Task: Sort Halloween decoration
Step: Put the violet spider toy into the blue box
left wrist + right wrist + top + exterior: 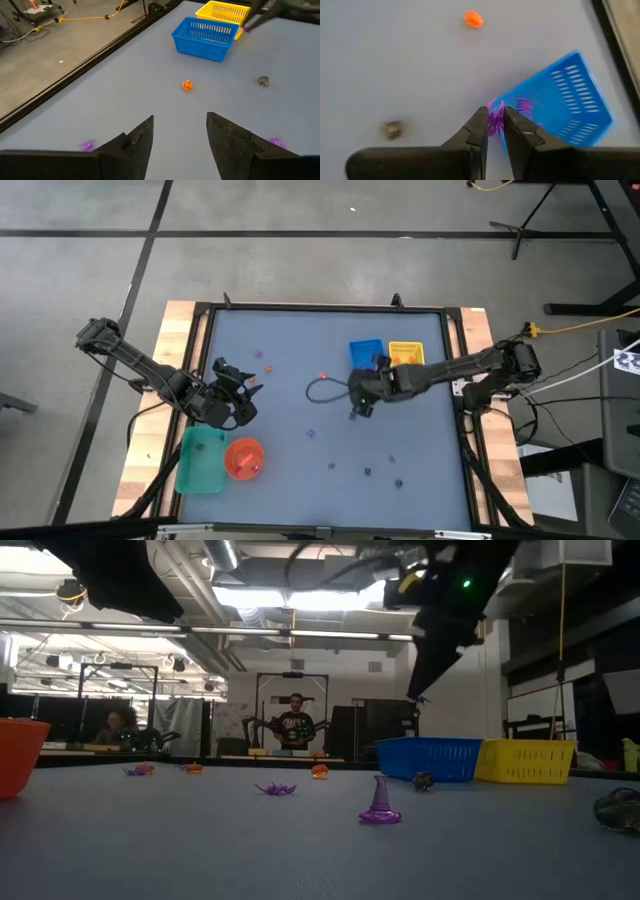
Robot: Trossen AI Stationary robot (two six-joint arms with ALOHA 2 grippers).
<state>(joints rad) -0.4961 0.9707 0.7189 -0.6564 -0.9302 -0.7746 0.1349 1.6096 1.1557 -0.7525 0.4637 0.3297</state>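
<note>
From above, the right hand (358, 409) hangs near the blue tray (365, 351), while tiny decorations (367, 471) lie scattered on the surface (290, 340). Low down, a purple hat (380, 803) looks light and stiff. The left hand (179, 131) gapes empty. The right wrist shows fingers pinching a purple spider (495, 120), which probably slips easily.

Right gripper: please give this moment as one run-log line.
right gripper: shut on purple piece, above blue tray | left gripper: open, waiting near green tray

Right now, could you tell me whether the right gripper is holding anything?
Yes: the right gripper is shut on a purple decoration, pinched between its fingertips beside the blue tray.
</note>
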